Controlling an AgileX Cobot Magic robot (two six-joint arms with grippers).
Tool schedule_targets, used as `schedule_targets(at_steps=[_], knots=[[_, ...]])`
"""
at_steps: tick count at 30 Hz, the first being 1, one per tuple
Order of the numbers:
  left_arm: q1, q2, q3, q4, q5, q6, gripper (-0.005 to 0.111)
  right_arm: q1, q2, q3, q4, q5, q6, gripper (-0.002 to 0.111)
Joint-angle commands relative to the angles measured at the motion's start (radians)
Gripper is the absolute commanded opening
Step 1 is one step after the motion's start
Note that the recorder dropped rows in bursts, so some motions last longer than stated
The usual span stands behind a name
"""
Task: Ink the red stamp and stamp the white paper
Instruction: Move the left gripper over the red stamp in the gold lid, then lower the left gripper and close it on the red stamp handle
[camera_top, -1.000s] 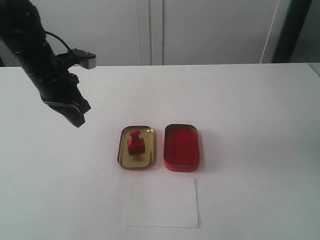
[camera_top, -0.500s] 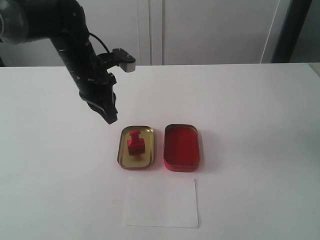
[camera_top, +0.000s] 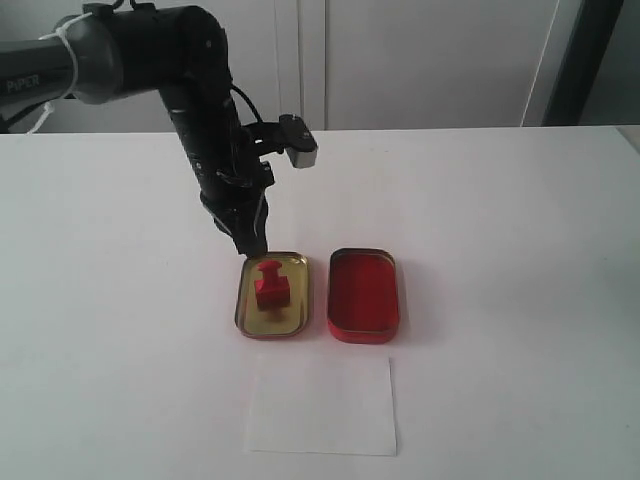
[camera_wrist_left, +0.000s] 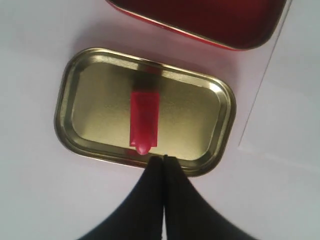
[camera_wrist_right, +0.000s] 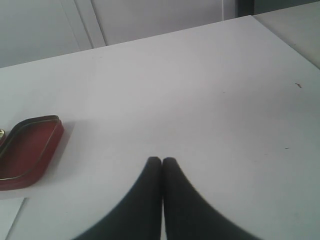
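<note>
Over the rim of the shallow gold metal tin, the black left gripper hovers, jaws pressed together, empty. The small red knob-handled stamp stands inside that tin, untouched. Step in hand: approach for pickup. Next, by my judgement: part the jaws, lower around the knob. Right gripper also closed.

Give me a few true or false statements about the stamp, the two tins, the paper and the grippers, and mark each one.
The small red knob-handled stamp stands inside the gold-coloured metal tin. True.
The left gripper holds the stamp. False: its jaws are shut on nothing, by the tin's rim.
The red rounded-rectangle ink tin sits right of the gold tin in the exterior view. True.
The white rectangular paper sheet lies under the tins. False: it lies apart, nearer the camera.
The right gripper is open. False: its jaws are shut.
</note>
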Motion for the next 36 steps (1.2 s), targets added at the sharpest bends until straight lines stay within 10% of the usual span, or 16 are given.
schedule_targets(at_steps=[1, 15, 23, 36], knots=[[-0.026, 0.015, -0.007, 0.036, 0.008, 0.006, 0.0, 0.004, -0.005, 0.001, -0.007, -0.011, -0.008, 0.0], [-0.036, 0.015, -0.008, 0.055, -0.023, 0.006, 0.001, 0.004, -0.005, 0.001, -0.007, -0.011, -0.008, 0.0], [-0.064, 0.015, -0.008, 0.125, -0.048, -0.074, 0.04, 0.004, -0.005, 0.001, -0.007, -0.013, -0.008, 0.0], [-0.098, 0.015, -0.008, 0.176, -0.088, -0.107, 0.052, 0.004, -0.005, 0.001, -0.007, -0.011, -0.008, 0.0]])
